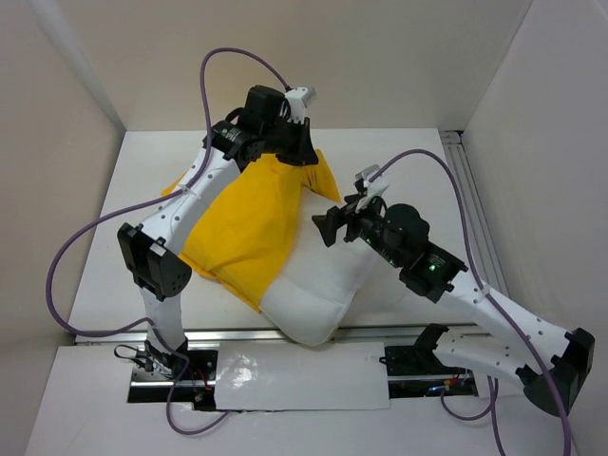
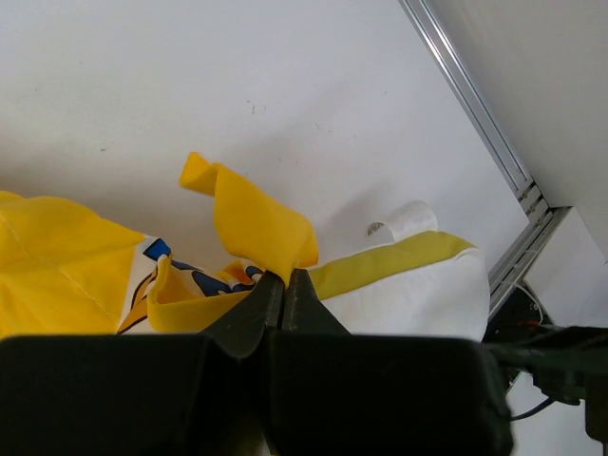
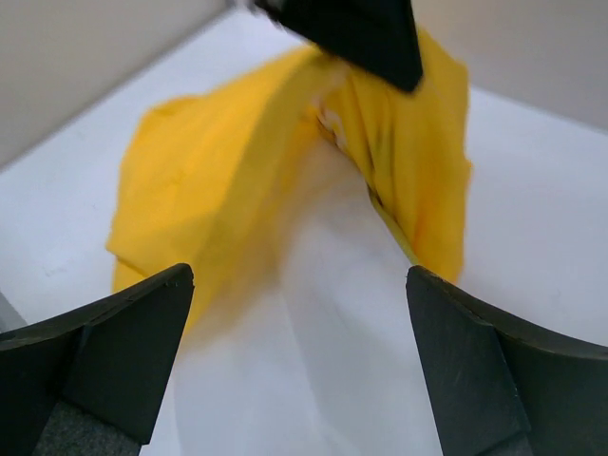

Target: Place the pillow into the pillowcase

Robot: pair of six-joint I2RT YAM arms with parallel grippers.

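Note:
The yellow pillowcase [image 1: 249,223] lies in the middle of the table, its far end lifted. The white pillow [image 1: 318,290] is partly inside it, its near end sticking out toward the arm bases. My left gripper [image 1: 296,152] is shut on the pillowcase's far edge; the left wrist view shows the fingertips pinching a yellow fold [image 2: 256,223] above the pillow's yellow strip [image 2: 394,261]. My right gripper [image 1: 328,226] is open and empty, hovering over the pillow [image 3: 323,323] where it enters the pillowcase [image 3: 209,190].
White walls close in the table on three sides. An aluminium rail [image 1: 470,204] runs along the right edge and another [image 1: 285,334] along the near edge by the arm bases. A small curled white tag sticks out from the pillow's edge.

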